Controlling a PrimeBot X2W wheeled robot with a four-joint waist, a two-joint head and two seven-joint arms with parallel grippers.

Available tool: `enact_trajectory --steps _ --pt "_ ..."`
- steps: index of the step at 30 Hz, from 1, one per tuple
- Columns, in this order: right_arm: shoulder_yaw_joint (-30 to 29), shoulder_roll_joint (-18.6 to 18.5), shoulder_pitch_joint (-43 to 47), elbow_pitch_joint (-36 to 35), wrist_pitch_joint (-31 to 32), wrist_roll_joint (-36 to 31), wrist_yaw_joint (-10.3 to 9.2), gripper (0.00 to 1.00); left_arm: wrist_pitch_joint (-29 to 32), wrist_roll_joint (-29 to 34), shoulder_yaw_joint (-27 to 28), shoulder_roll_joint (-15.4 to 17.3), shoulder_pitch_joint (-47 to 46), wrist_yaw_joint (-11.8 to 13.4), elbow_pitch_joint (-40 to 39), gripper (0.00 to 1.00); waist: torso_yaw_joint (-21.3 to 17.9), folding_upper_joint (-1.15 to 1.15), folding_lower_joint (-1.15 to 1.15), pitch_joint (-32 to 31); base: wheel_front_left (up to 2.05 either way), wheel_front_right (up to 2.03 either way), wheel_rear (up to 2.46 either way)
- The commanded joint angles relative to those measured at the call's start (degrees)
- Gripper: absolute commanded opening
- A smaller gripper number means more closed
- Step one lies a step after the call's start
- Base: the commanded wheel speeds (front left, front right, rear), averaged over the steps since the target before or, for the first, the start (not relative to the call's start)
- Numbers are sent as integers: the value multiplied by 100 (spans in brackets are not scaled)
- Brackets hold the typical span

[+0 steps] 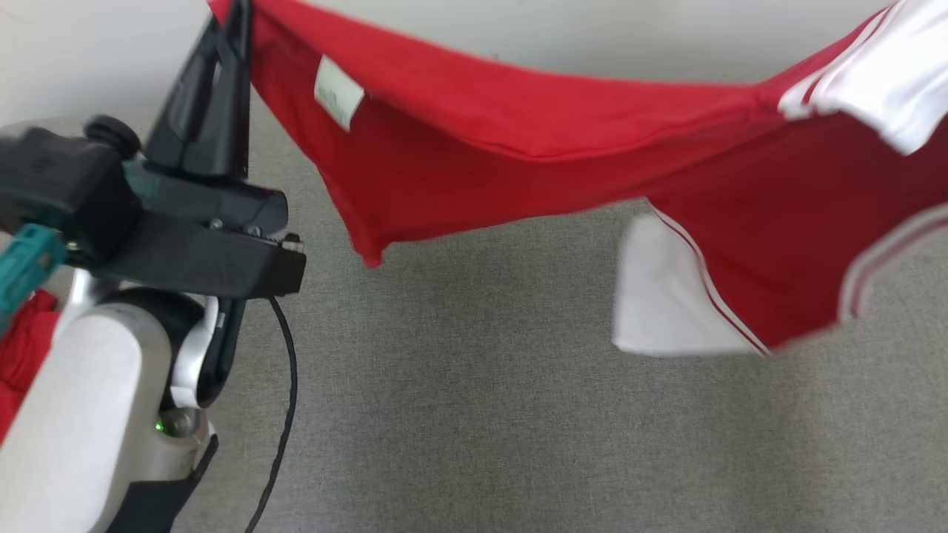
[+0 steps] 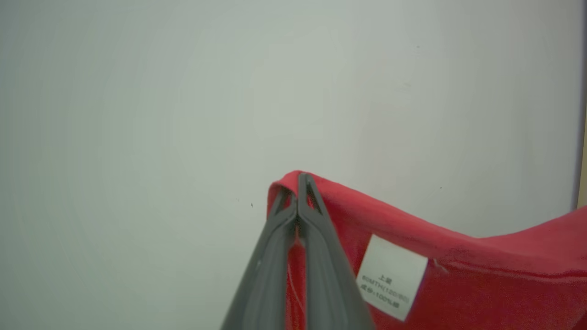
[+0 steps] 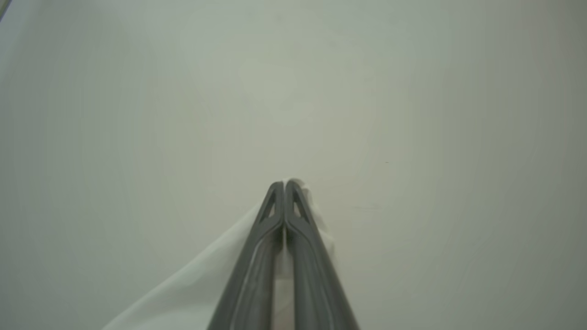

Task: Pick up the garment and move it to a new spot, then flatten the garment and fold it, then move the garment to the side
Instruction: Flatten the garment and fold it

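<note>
The garment (image 1: 563,163) is red with white sleeves and white stripes, and hangs stretched in the air across the head view, above the grey surface. A white care label (image 1: 338,93) shows near its left end. My left gripper (image 1: 238,18) points up at the top left, shut on the garment's red corner. In the left wrist view the left gripper (image 2: 300,181) pinches the red hem (image 2: 412,229) beside the care label (image 2: 391,277). In the right wrist view my right gripper (image 3: 284,185) is shut on a white part of the garment (image 3: 197,284).
A grey fabric-covered surface (image 1: 481,414) spreads below the hanging cloth, with a pale wall (image 1: 89,52) behind it. My pale left forearm (image 1: 81,414) and a black cable (image 1: 285,414) fill the lower left. More red cloth (image 1: 26,348) shows at the left edge.
</note>
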Motion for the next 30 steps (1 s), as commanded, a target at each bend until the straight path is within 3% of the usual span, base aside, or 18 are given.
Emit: enact_trajectory --steps 1,7,12,16,22,25,30 --pt "-3 -48 -126 -119 58 -43 2 0 45 82 18 52 -105 33 -149 0 18 0 0 -17 0 0 0" --pt "76 -68 -415 -332 386 72 2 0 241 221 7 125 -325 88 -691 0 55 0 0 -1 0 0 0" --pt "363 -130 -806 231 502 308 2 0 292 60 -15 60 -647 -23 -406 0 56 0 0 97 0 0 0" --pt "679 -194 -1346 923 431 490 2 0 239 -138 8 -6 -1087 -231 305 0 50 0 0 179 0 0 0" --pt "1351 -186 -2781 2791 -79 766 2 0 -242 -343 127 -194 -2378 -605 2299 0 35 0 0 385 0 0 0" --pt "1780 -30 -3762 3948 -484 877 2 0 -632 -239 96 -290 -3221 -769 3613 0 29 0 0 473 0 0 0" --pt "1979 188 -4759 5057 -695 824 2 0 -1266 -182 164 -368 -4141 -870 4806 0 -5 0 0 743 0 0 0"
